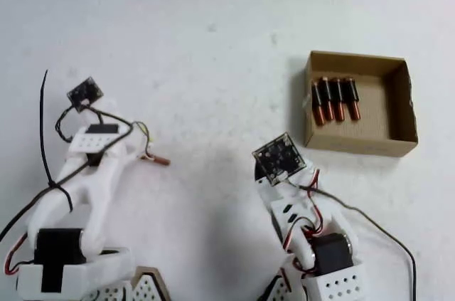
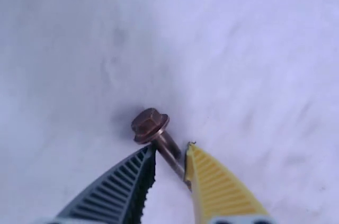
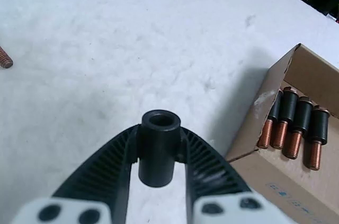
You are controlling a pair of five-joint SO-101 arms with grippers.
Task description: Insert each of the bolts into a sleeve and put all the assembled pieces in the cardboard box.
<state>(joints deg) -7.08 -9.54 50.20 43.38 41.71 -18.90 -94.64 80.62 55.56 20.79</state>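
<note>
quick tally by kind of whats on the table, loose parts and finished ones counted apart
assembled pieces: 4
bolt, loose: 1
sleeve, loose: 1
cardboard box: 1
total: 7

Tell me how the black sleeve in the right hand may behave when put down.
The sleeve looks stiff and smooth, so it might slip if the right hand loosens. Being a short round tube, it probably stands on its flat end but rolls on its side.
</note>
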